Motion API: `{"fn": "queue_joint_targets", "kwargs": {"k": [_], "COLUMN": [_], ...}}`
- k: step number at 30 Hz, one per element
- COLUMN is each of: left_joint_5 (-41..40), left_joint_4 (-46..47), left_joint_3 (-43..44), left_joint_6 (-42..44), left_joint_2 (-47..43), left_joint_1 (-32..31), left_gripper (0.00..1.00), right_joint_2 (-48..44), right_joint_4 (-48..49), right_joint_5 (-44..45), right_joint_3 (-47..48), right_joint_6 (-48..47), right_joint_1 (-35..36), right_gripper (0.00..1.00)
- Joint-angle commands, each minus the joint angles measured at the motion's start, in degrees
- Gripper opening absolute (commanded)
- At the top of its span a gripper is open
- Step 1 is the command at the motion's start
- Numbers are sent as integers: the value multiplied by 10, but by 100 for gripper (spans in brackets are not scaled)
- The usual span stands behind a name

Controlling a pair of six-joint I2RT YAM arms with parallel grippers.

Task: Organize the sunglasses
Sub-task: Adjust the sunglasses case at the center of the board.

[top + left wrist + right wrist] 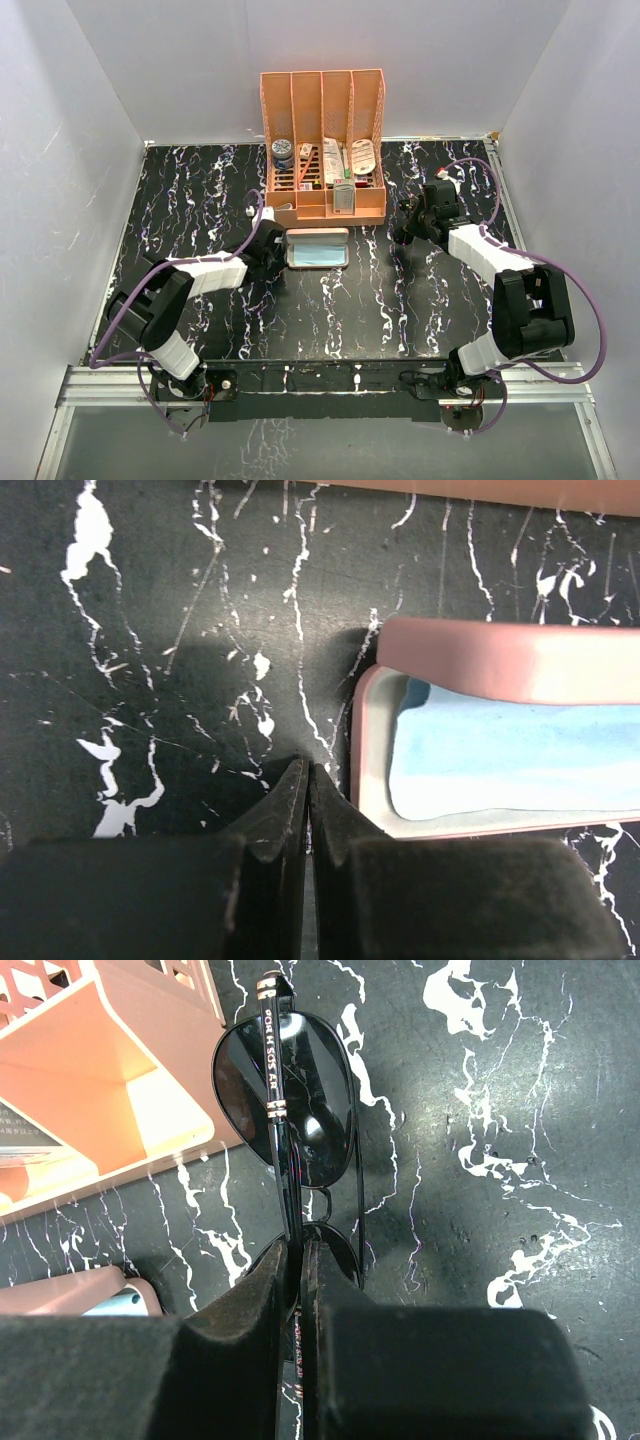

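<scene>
Sunglasses [312,1100] pinched in right gripper [300,1252]; left gripper [307,772] closed, empty.

Soft, even overhead light, nothing harsh.
Wrist views go blurry at 6 o'clock where the jaws sit; the sunglasses [312,1100] lenses catch a faint sheen.

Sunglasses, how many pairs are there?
1. The sunglasses are held by the right gripper, beside the orange organizer. Others could be hidden inside its crowded slots.

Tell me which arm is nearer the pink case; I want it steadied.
Left. The left fingers, shut, sit by the left end of the pink case; the right fingers hold the sunglasses farther off, to its right.
</scene>
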Motion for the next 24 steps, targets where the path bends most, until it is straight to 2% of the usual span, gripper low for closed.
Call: {"fn": "queue_joint_targets", "kwargs": {"k": [1, 16, 24], "left_joint_5": [28, -13, -22], "left_joint_4": [5, -8, 3], "left_joint_3": [4, -5, 13], "left_joint_6": [-4, -33, -49], "left_joint_2": [6, -11, 25], "left_joint_1": [-16, -102, -139], "left_gripper": [0, 0, 0], "right_joint_2": [-11, -20, -23], "right_joint_4": [36, 31, 31], "right_joint_5": [4, 6, 5], "right_joint_3": [3, -2, -6], "right_joint_6": [-3, -9, -11], "right_joint_1": [4, 11, 12], "right_gripper": [0, 0, 0]}}
